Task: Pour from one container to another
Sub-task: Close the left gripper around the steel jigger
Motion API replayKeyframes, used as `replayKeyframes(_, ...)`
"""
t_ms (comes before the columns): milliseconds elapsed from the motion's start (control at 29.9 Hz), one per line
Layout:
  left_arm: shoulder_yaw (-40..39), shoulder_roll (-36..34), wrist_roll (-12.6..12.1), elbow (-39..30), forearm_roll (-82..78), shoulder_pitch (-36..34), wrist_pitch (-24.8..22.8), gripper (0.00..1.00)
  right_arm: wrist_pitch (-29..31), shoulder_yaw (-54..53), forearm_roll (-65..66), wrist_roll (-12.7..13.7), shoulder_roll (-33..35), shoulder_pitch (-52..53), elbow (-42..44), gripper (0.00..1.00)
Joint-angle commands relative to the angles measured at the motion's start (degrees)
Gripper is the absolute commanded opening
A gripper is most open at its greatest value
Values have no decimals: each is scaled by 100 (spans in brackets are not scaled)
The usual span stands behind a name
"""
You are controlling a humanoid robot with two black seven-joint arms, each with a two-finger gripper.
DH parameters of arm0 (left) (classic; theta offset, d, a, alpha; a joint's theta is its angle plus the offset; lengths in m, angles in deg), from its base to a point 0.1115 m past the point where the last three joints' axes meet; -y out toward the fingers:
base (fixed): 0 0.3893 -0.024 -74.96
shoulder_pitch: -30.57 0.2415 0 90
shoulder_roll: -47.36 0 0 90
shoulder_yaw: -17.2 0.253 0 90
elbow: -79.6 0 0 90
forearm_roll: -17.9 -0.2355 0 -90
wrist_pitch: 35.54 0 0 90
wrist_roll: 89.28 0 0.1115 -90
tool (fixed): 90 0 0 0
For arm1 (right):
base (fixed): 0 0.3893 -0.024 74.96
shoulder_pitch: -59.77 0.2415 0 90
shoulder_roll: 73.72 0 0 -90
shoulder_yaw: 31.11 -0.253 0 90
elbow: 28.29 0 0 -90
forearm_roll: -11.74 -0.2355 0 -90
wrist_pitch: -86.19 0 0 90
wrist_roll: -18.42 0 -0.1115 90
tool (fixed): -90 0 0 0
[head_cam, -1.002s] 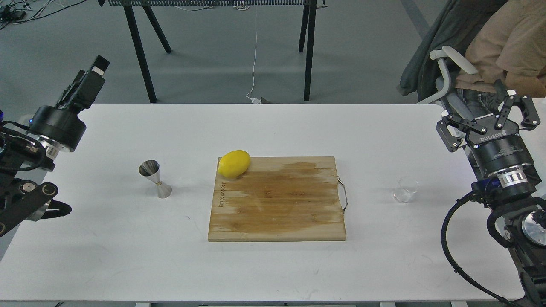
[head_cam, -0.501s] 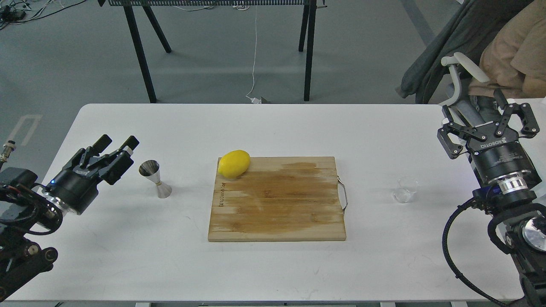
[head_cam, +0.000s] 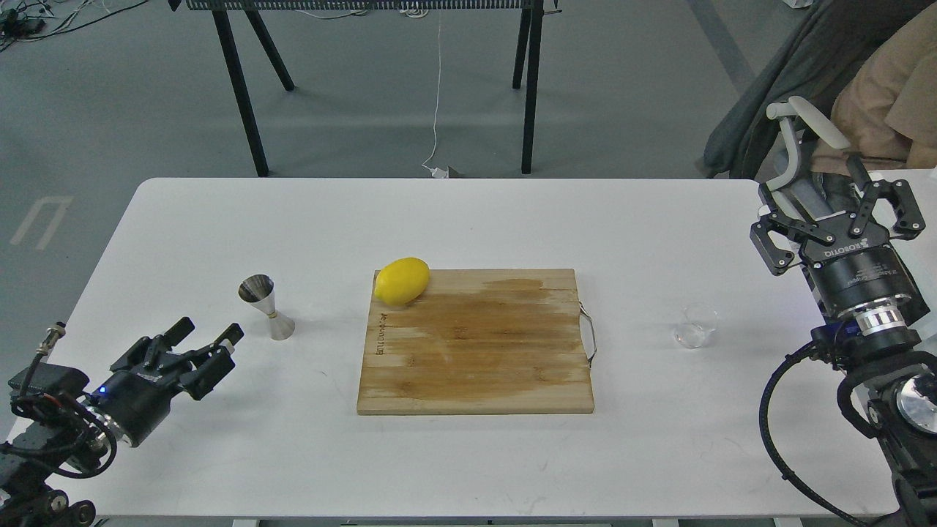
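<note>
The steel hourglass jigger point(head_cam: 266, 306) stands upright on the white table point(head_cam: 468, 219), left of the cutting board. The small clear glass cup point(head_cam: 695, 326) stands on the table right of the board. My left gripper point(head_cam: 207, 332) hangs open low over the table, below and left of the jigger, a short gap away from it, holding nothing. My right gripper point(head_cam: 831, 192) is open at the table's right edge, above and right of the glass cup, and holds nothing.
A wooden cutting board point(head_cam: 476, 344) with a metal handle lies in the middle, with a yellow lemon point(head_cam: 401, 280) on its far left corner. Black table legs point(head_cam: 241, 88) stand behind the table. A chair with draped clothing point(head_cam: 842, 88) is at the far right.
My left arm has swung down from high at the left edge to low over the table near the jigger. The right gripper has shifted only slightly.
</note>
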Motion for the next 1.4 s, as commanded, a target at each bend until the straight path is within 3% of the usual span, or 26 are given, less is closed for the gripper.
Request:
replayKeyframes(0, 3, 281, 3, 167, -114, 8, 0, 98, 0, -1, 0, 0, 0, 0, 0, 99)
replayKeyframes(1370, 126, 1187, 3, 1388, -115, -844, 0, 98, 0, -18, 0, 0, 0, 44, -8, 99)
